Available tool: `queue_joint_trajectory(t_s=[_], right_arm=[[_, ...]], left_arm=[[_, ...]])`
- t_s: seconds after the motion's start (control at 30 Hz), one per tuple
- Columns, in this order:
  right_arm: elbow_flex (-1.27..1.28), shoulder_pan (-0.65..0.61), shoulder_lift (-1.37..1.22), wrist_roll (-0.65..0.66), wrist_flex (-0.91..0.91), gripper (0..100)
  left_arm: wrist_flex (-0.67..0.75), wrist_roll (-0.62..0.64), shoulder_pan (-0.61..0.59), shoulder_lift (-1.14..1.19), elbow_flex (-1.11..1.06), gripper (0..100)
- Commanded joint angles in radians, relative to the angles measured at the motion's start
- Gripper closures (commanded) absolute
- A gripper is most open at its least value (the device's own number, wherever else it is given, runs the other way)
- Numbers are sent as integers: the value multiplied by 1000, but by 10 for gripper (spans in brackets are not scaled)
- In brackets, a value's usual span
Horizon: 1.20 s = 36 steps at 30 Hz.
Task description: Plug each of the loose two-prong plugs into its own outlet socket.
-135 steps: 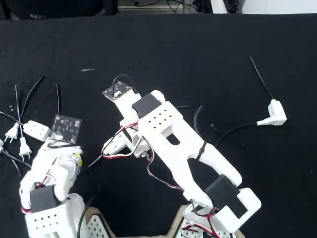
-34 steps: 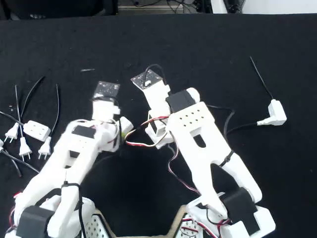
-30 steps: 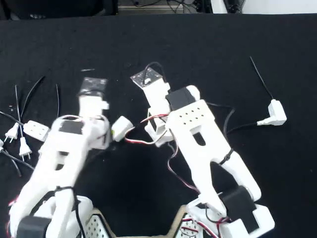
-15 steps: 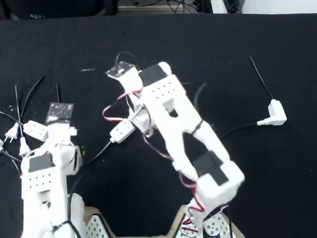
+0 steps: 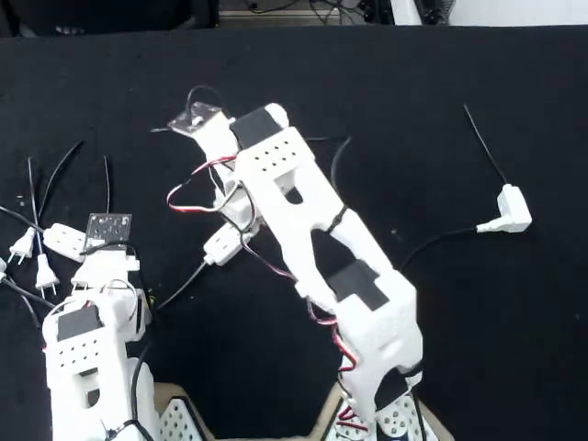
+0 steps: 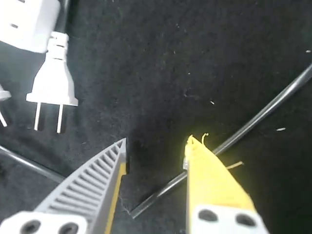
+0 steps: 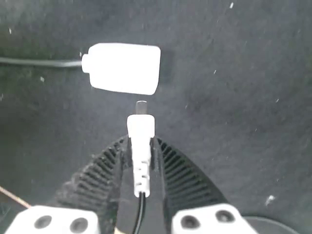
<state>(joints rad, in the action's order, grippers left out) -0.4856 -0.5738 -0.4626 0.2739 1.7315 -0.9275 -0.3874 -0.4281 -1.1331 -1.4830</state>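
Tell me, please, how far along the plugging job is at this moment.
Done: one plug looks plugged in, at the right of the table. In hand: the right gripper is shut on a plug, its prong end aimed at the white socket but short of it. Left: inserting that plug; the left gripper is open over a black cable, with a loose plug and a second socket nearby, unjoined.

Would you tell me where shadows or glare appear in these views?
Right wrist view: the outlet socket glares white, with a soft shadow beside it. Left wrist view: a dark shadow lies within the left gripper. High view: the table is evenly lit.
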Motion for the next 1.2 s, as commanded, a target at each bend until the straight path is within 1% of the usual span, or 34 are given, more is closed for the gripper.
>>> queue_joint_trajectory(t_s=[0.0,0.23,0.73,1.0,1.17], right_arm=[[-122,-8,-41,11,34,988],[-226,-9,-174,11,32,988],[-234,-12,-274,15,31,988],[-226,-35,-269,135,34,988],[-196,-32,-268,170,34,988]], left_arm=[[8,-3,-7,-11,8,805],[8,-5,-2,-11,4,805],[-14,-6,-5,-11,2,805],[-14,-6,-5,-11,2,805],[-14,-6,-5,-11,2,805]])
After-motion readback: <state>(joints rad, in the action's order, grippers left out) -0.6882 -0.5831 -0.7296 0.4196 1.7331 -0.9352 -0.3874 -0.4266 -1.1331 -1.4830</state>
